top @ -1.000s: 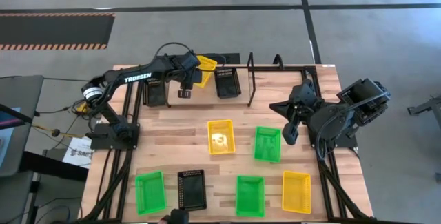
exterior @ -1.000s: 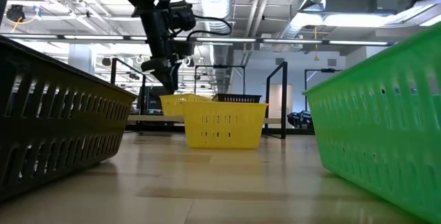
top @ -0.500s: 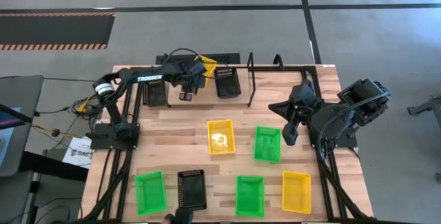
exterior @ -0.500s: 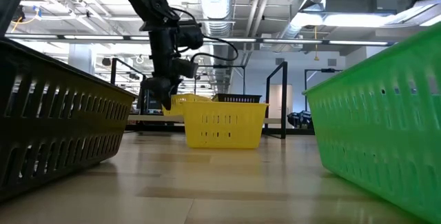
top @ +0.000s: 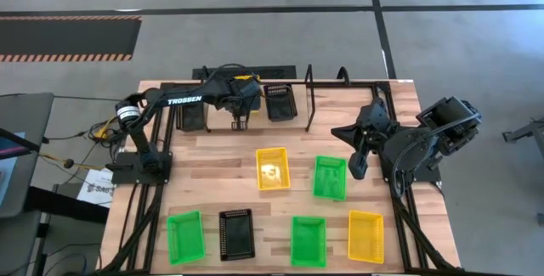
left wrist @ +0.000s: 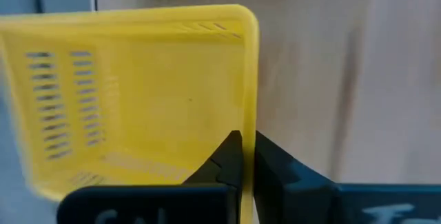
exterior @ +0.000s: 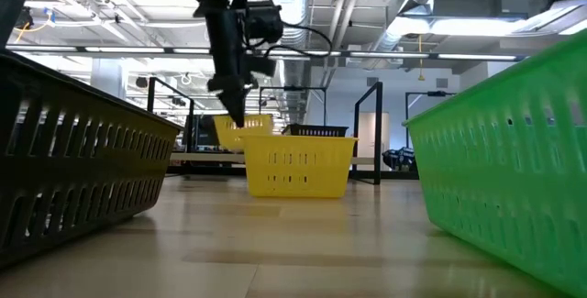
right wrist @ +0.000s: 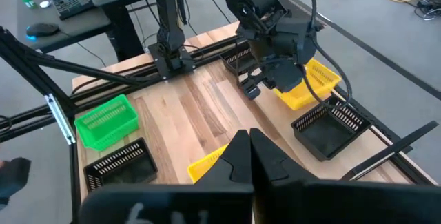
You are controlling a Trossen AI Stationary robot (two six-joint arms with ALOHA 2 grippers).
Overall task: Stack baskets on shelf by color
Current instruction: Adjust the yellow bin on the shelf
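My left gripper [top: 240, 116] reaches over the shelf [top: 259, 116] at the table's far edge and is shut on a yellow basket [left wrist: 138, 93]. That basket is mostly hidden under the arm in the high view. Two black baskets [top: 194, 115] [top: 280, 102] stand on the shelf on either side of it. My right gripper [top: 355, 164] waits shut above the table's right half, holding nothing. My left gripper pinches one side wall [left wrist: 249, 117] of the yellow basket, one finger inside and one outside. The fingers come from above, pointing down. The basket [right wrist: 310, 83] sits tilted under the gripper. I cannot tell whether its low end rests on the shelf.
Loose baskets lie open side up on the tabletop: yellow [top: 272, 167] and green [top: 330, 177] in the middle, and green [top: 185, 236], black [top: 236, 233], green [top: 308, 240] and yellow [top: 365, 235] along the near edge. A black upright loop [top: 308, 98] stands beside the right black basket.
My left gripper has moved a little toward the table's right edge along the shelf, dipped to the yellow basket and shut on its wall. One side of the basket has come up, and it stands more tilted than before.
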